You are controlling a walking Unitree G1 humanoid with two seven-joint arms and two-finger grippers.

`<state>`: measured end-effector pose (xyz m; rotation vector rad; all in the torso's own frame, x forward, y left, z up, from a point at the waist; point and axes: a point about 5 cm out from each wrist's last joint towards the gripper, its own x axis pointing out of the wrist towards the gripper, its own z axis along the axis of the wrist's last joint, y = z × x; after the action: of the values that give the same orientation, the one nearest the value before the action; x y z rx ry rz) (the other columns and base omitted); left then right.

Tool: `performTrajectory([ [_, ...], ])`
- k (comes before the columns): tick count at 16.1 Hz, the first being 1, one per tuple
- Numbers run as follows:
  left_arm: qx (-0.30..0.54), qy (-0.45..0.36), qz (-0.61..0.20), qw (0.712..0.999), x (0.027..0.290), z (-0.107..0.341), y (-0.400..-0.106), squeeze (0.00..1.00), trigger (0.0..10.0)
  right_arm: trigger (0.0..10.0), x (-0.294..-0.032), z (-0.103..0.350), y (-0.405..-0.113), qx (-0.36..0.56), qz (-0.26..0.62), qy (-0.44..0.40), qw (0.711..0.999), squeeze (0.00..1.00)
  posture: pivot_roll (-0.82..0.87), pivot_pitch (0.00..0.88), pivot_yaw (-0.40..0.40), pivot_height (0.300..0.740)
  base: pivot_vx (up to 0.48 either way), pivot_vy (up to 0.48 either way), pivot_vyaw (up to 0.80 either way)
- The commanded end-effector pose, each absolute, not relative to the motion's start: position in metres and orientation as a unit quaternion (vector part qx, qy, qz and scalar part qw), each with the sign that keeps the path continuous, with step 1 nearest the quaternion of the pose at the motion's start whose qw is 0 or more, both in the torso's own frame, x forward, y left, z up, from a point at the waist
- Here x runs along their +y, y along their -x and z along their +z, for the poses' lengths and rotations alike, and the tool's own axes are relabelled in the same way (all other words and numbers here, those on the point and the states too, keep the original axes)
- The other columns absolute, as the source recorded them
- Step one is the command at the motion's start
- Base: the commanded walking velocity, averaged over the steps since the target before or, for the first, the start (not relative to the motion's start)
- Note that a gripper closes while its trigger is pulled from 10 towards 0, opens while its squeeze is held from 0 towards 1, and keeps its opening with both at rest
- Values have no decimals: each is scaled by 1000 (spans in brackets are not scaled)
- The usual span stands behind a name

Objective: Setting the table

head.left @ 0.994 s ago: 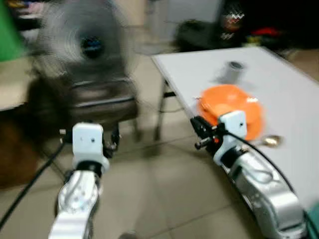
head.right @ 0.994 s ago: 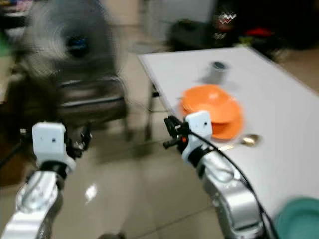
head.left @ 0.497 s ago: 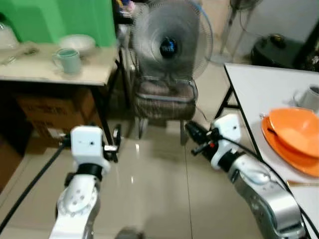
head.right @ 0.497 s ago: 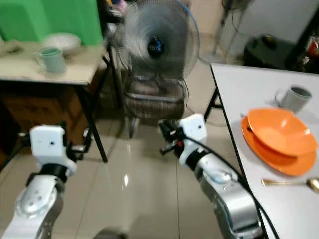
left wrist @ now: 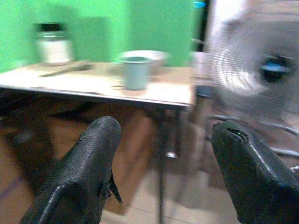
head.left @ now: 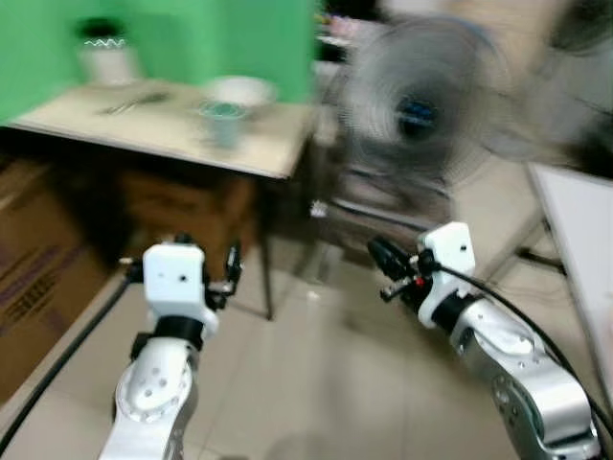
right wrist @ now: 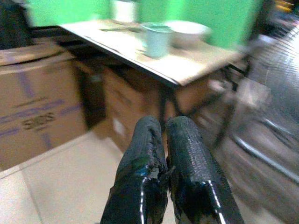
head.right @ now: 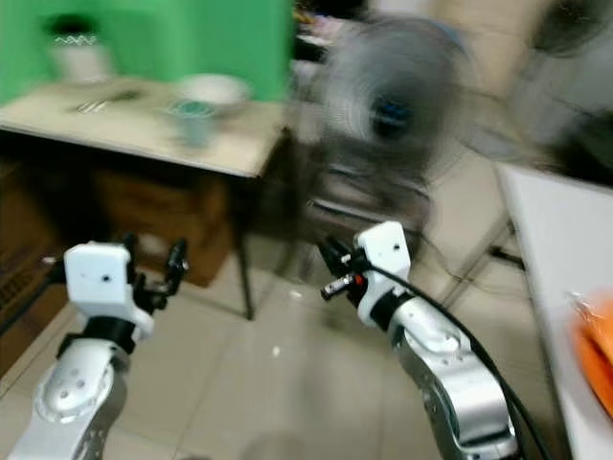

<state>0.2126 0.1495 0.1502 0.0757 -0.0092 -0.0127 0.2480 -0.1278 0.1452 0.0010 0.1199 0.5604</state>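
Observation:
A pale green cup (head.left: 222, 123) and a white bowl (head.left: 239, 91) stand on a beige side table (head.left: 144, 129) ahead to the left, against a green wall. A white jar (head.left: 105, 57) and some cutlery (head.left: 134, 101) lie further along it. My left gripper (left wrist: 164, 128) is held high over the floor, open and empty, pointing at the cup (left wrist: 136, 72). My right gripper (right wrist: 163, 123) is shut with nothing between its fingers; it hangs in front of the fan (head.left: 421, 110). An orange plate (head.right: 599, 335) peeks in at the right edge. The views are blurred.
A standing fan on a chair is between the side table and a white table (head.left: 584, 220) at the right edge. Cardboard boxes (right wrist: 37, 93) sit under and beside the side table. Tiled floor (head.left: 326, 383) lies between me and the furniture.
The camera has swung left: the white table with its orange dishes slid off to the right, and the side table with cup and bowl came nearer the centre. Both grippers have shifted a little.

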Motion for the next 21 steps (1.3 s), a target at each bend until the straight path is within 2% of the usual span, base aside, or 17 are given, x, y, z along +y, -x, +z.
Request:
performTrajectory([
  [1, -6, -39, 8, 999, 155, 151, -211, 0, 10000, 10000, -125, 154, -250, 36, 284, -20, 958, 0, 87, 10, -86, 740, 364, 0, 0],
  [8, -4, -41, 7, 999, 152, 148, -210, 0, 10000, 10000, -126, 159, -255, 23, 279, -80, 957, 0, 97, 0, -110, 740, 362, 0, 0],
  [13, -1, -34, 8, 999, 151, 146, -209, 0, 10000, 10000, -126, 160, -255, 26, 282, -72, 956, 0, 95, 0, -126, 740, 352, 0, 0],
  [14, -1, -27, 7, 1000, 150, 146, -208, 898, 10000, 10000, -126, 159, -256, 28, 282, -79, 956, 1000, 97, 0, -128, 740, 352, 0, 0],
  [15, -2, -23, 7, 1000, 149, 147, -208, 1000, 10000, 10000, -126, 159, -256, 30, 281, -81, 956, 1000, 100, 0, -131, 740, 356, 0, 556],
  [19, -5, -21, 4, 1000, 150, 148, -208, 1000, 10000, 10000, -119, 162, -257, 24, 297, -88, 951, 1000, 104, 0, -126, 740, 365, 0, 777],
  [21, -3, -28, 3, 1000, 155, 148, -207, 1000, 10000, 10000, -113, 164, -254, 18, 301, -90, 949, 1000, 105, 0, -90, 740, 375, 0, 800],
])
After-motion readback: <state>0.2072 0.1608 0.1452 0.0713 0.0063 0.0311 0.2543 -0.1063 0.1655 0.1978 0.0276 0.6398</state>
